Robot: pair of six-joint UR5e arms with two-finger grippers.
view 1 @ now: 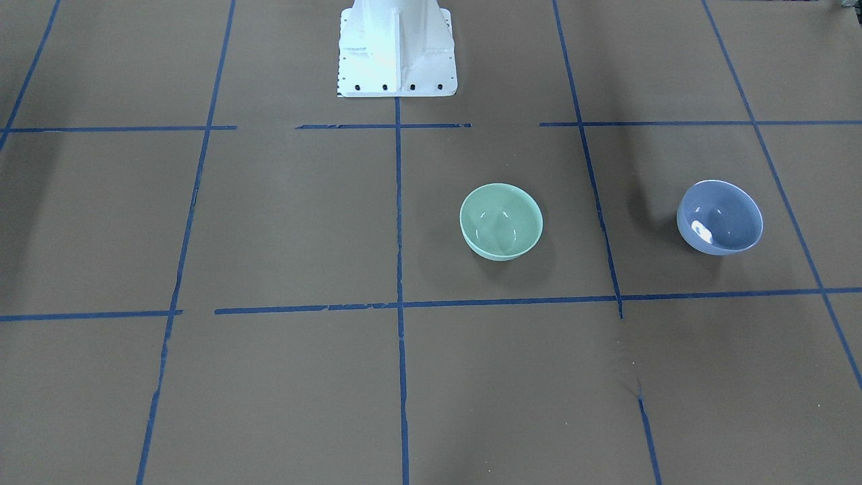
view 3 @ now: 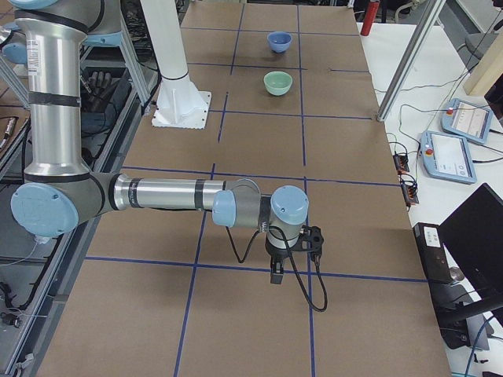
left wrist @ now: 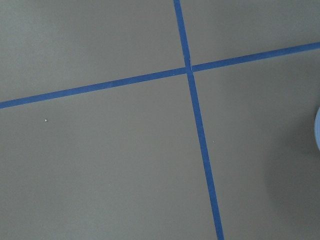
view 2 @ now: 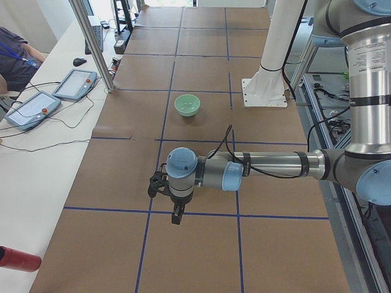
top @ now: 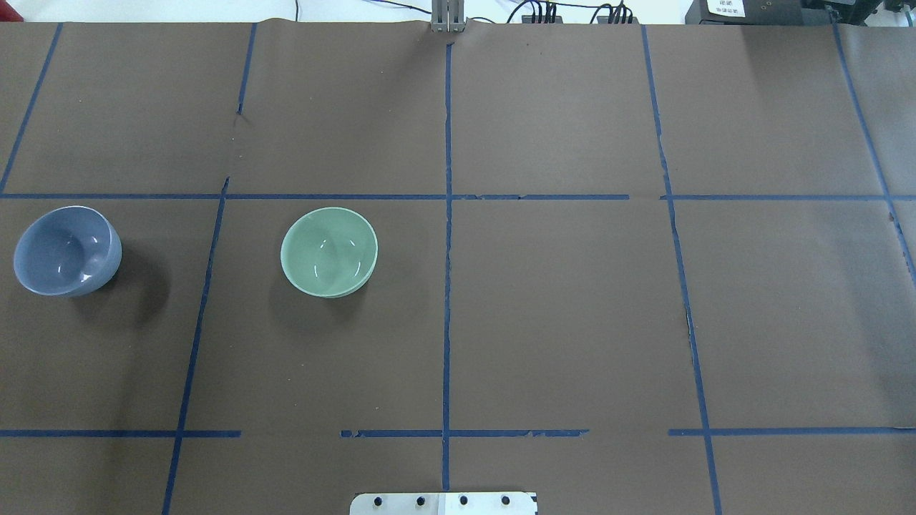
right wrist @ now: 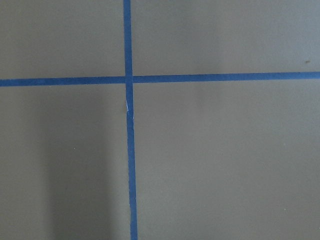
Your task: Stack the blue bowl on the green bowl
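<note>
The blue bowl (top: 66, 250) stands upright on the robot's left side of the table, also in the front view (view 1: 719, 217) and far off in the right side view (view 3: 278, 41). The green bowl (top: 329, 252) stands upright about one grid square to its right, apart from it (view 1: 501, 221) (view 2: 187, 105) (view 3: 277, 82). A sliver of the blue bowl's rim (left wrist: 318, 131) shows at the left wrist view's right edge. My left gripper (view 2: 177, 213) and right gripper (view 3: 277, 273) point down and show only in the side views. I cannot tell whether they are open or shut.
The table (top: 572, 300) is covered in brown paper with a blue tape grid. The robot's white base (view 1: 396, 50) stands at the table's middle edge. Tablets (view 2: 74, 83) and cables lie on a side bench. The right wrist view shows only paper and tape.
</note>
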